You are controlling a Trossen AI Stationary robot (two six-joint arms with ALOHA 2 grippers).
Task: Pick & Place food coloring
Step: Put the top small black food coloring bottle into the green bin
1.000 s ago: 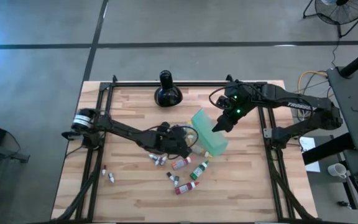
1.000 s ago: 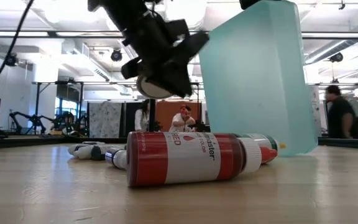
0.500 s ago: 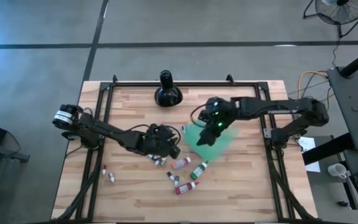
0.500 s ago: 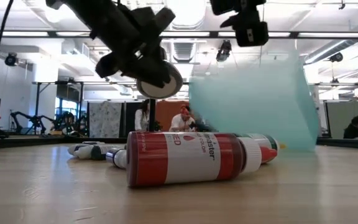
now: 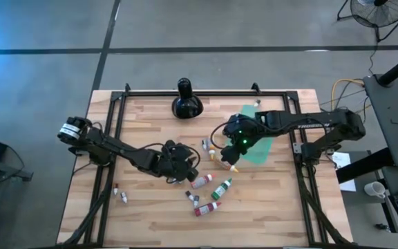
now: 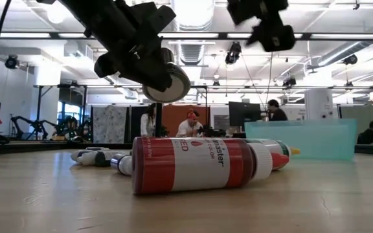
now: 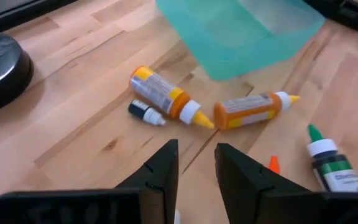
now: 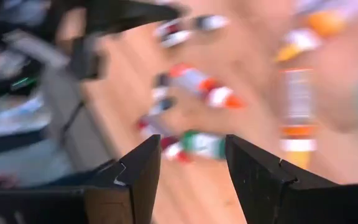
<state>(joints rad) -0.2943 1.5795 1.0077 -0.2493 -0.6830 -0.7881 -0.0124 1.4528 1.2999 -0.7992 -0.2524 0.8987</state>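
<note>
- Food coloring bottles (image 5: 211, 188) lie scattered mid-table, near the teal bin (image 5: 258, 146).
- Left gripper (image 5: 183, 164), slightly parted and empty, could knock them rolling.
- Right gripper (image 5: 235, 144), open and empty, might snag the bin.

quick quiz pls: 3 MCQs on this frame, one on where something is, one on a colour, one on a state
1. Where is the black bulbous object?
A. at the table's far edge
B. among the bottles
C. under the teal bin

2. What colour is the label of the nearest bottle in the low view?
A. green
B. red
C. yellow

3. How does the teal bin lie?
A. standing on end
B. held off the table
C. flat on the table

Answers: 1 A, it sits by the far rail in the high view, apart from the bottles. 2 B, the label facing the low camera is red. 3 C, the high view shows it resting on the wood beside the right hand.
</note>
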